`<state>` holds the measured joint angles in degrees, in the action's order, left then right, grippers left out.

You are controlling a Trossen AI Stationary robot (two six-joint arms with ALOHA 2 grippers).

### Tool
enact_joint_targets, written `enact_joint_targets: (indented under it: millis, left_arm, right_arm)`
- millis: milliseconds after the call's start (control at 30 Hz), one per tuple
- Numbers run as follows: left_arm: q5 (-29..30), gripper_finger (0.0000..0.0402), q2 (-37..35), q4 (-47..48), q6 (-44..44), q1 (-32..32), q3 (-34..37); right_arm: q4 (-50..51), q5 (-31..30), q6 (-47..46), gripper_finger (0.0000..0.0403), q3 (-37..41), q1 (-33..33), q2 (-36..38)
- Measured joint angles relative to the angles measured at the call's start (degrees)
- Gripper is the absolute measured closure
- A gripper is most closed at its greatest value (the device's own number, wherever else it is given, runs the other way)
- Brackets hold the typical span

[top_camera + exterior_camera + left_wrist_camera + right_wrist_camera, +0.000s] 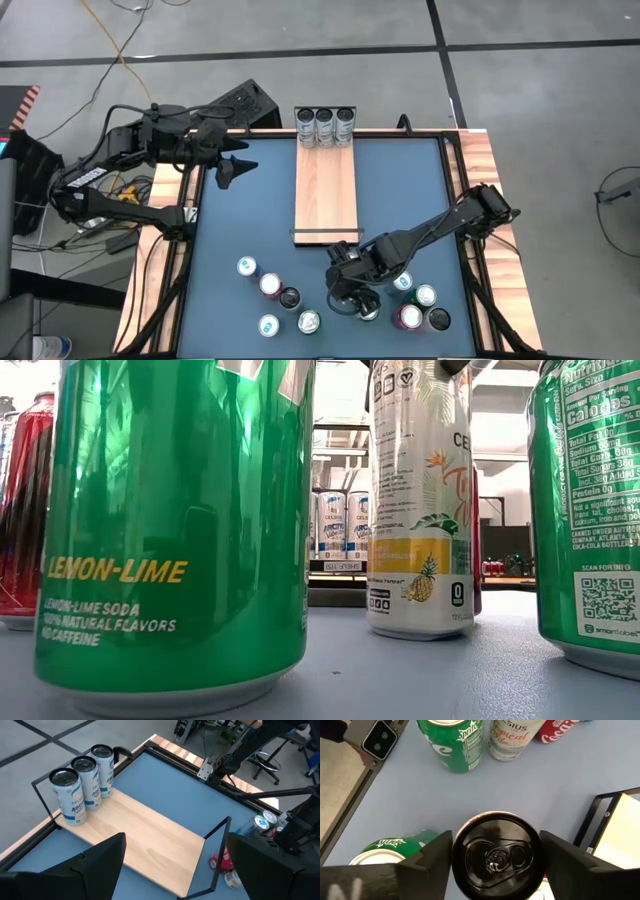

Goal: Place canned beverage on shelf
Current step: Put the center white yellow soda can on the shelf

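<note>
Black-topped can upright near the table's front edge; shelf lying mid-table.
The can [496, 854] stands just off the pale wood shelf's [326, 195] near end; three blue-white cans [325, 127] line its far end.

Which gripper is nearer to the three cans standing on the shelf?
The left. The left gripper hovers beside the shelf close to the three cans at its far end. The right gripper is beyond the shelf's near end, over a black-topped can.

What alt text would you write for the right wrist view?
The right gripper straddles an upright black-topped can, one finger on each side. Beyond stand a green Sprite can, a white can and a red can on the blue table.
</note>
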<state>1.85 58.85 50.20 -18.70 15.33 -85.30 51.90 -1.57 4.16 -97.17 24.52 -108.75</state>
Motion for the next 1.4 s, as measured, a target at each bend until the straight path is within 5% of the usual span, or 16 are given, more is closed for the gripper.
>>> enact_joint_targets:
  millis: [167,500,800,933,1100,1400]
  left_arm:
    - [-0.08,0.007,0.0,0.56,-0.35,0.0,0.0]
    - [-1.2,0.007,-0.11,0.56,-0.48,0.0,0.0]
    - [-1.33,0.007,-0.13,1.22,0.27,0.0,0.0]
    - [-1.36,0.007,-0.13,1.34,0.44,0.0,0.0]
    - [-1.33,0.007,-0.13,1.39,0.44,0.0,0.0]
    - [-1.14,0.007,-0.15,1.59,0.73,0.0,0.0]
  right_arm:
    - [-0.17,-0.81,-2.52,0.0193,-0.07,-0.54,0.06]
    - [4.43,-2.02,-5.87,0.0193,-6.01,-3.06,0.81]
    - [15.13,-1.64,-5.26,0.019,-24.17,-4.25,0.9]
    - [22.59,-5.99,-4.53,0.0189,-33.67,-5.88,0.9]
    - [26.52,-14.26,-0.79,0.0189,-36.51,-10.27,3.07]
    - [27.18,-14.89,5.88,0.0188,-36.48,-23.81,4.46]
